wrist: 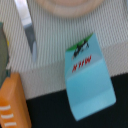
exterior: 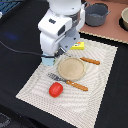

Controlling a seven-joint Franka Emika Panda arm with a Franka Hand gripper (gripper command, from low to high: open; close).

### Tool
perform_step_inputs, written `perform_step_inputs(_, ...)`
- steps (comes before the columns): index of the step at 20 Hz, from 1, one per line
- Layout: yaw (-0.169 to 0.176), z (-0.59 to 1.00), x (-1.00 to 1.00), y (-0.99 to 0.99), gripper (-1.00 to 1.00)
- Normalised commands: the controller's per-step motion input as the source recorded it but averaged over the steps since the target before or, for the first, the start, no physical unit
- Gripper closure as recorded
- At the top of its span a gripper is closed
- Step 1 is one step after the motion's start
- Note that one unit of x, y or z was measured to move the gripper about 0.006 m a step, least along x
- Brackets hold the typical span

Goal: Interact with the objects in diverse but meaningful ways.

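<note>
While the white robot arm's gripper point(exterior: 50, 56) is at the light blue house-shaped milk carton point(wrist: 86, 80) by the striped cloth's point(exterior: 35, 85) 9 o'clock edge, I can't tell if its jaws are parted. Red round tomato point(exterior: 55, 89) sits at 6 o'clock, yellow flat box point(exterior: 77, 46) at 12. Nothing else looks handled yet, basically everything's left.

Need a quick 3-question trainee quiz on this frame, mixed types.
1. True or false: the red tomato lies on the plate.
2. What word is printed on the light blue carton?
3. The fork lies: A) between plate and tomato B) inside the grey pot C) on the yellow box

Key: 1 false, it is on the placemat; 2 MILK; 3 A
</note>
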Motion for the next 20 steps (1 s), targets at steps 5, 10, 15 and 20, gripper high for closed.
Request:
perform_step_inputs(5,0.123,-0.04,-0.32,-0.04,-1.0)
perform_step_inputs(10,0.146,0.0,-0.16,-0.06,-1.0)
perform_step_inputs(15,0.093,-0.03,-0.25,-0.08,-1.0)
perform_step_inputs(20,0.028,-0.21,-0.36,-0.09,-1.0)
